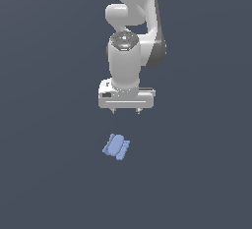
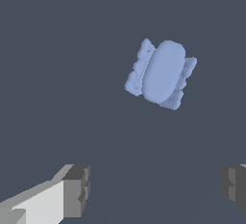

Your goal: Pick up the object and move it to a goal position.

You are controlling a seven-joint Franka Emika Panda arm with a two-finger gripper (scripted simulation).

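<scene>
The object (image 1: 116, 147) is a small light-blue lumpy oblong with bumpy sides, lying on the dark grey floor. It shows larger in the wrist view as the object (image 2: 161, 74), tilted a little. My white gripper (image 1: 126, 111) hangs above and behind it, pointing down, apart from it. Its two short fingertips are spread wide with nothing between them. In the wrist view the gripper (image 2: 156, 189) is open, its grey fingertips (image 2: 77, 189) far apart, and the object lies beyond the gap, untouched.
The white arm (image 1: 130, 21) rises behind the gripper. Plain dark grey ground (image 1: 49, 174) surrounds the object on all sides.
</scene>
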